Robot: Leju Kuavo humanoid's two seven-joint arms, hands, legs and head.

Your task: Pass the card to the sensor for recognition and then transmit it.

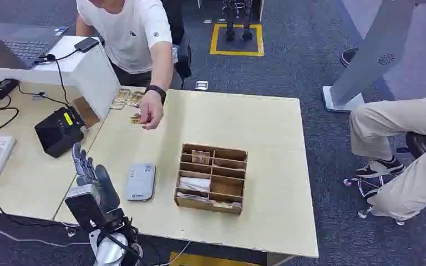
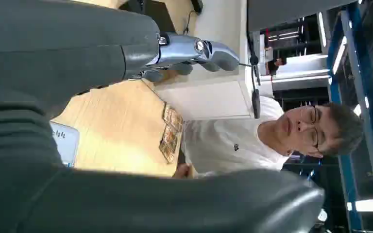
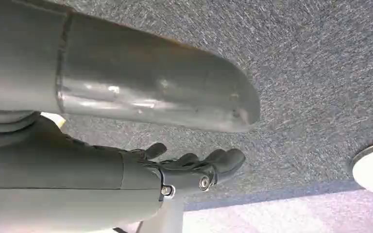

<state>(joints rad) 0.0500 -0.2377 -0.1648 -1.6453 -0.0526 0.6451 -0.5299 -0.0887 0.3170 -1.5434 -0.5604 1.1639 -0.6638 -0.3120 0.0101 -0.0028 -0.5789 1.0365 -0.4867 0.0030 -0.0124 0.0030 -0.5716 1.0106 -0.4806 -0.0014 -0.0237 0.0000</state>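
Pale wooden desk (image 1: 266,133) from the head: a person's hand (image 1: 150,113) offers the card (image 1: 135,119) near the far-left corner; empty left hand (image 1: 83,163) should reach up, then tap the grey sensor (image 1: 140,181). Left wrist: fingers (image 2: 194,51) loosely spread. Right wrist: right hand (image 3: 194,167) hangs over carpet, fingers loosely apart, empty.

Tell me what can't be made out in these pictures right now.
- Card in the person's hand: head view, too small to read, partly covered by fingers.
- Contents of the wooden box: head view, too small to identify.
- Grey sensor: left wrist view, mostly hidden behind the left robot hand and its cover.
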